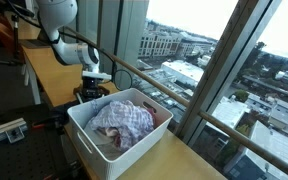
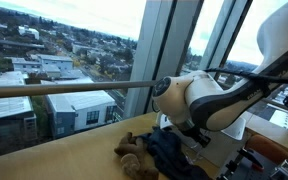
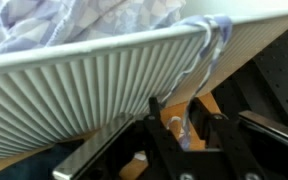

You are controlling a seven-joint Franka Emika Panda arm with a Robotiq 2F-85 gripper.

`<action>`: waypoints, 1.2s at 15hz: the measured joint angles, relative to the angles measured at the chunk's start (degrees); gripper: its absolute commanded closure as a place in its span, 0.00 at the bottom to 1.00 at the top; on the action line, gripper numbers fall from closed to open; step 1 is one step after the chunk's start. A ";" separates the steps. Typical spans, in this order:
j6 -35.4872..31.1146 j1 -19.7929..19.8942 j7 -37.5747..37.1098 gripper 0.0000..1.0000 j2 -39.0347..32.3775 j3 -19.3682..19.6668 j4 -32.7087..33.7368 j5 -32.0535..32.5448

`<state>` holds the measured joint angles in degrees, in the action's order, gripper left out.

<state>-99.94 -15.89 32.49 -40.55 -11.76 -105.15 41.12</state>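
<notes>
A white ribbed basket point(image 1: 92, 152) stands on the wooden table and holds a crumpled plaid cloth point(image 1: 124, 118). In the wrist view the basket's wall point(image 3: 74, 90) fills the frame, with the cloth point(image 3: 74, 20) bulging above the rim. A thin strip of it hangs over the rim, down between my fingers. My gripper point(image 3: 179, 118) sits low outside the basket's far corner, fingers still apart, closing on that strip. It also shows in an exterior view point(image 1: 92, 88) behind the basket.
A dark blue cloth point(image 2: 176, 155) and a brown stuffed toy point(image 2: 132, 152) lie on the table near the arm. A tall window with a railing point(image 1: 154, 85) runs along the table's edge. Dark equipment stands beside the basket point(image 1: 4, 130).
</notes>
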 measured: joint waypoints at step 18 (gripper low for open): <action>2.01 -0.61 -3.91 0.99 9.69 -0.60 0.59 0.25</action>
<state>-97.94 -16.49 28.58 -30.87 -12.35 -104.56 41.36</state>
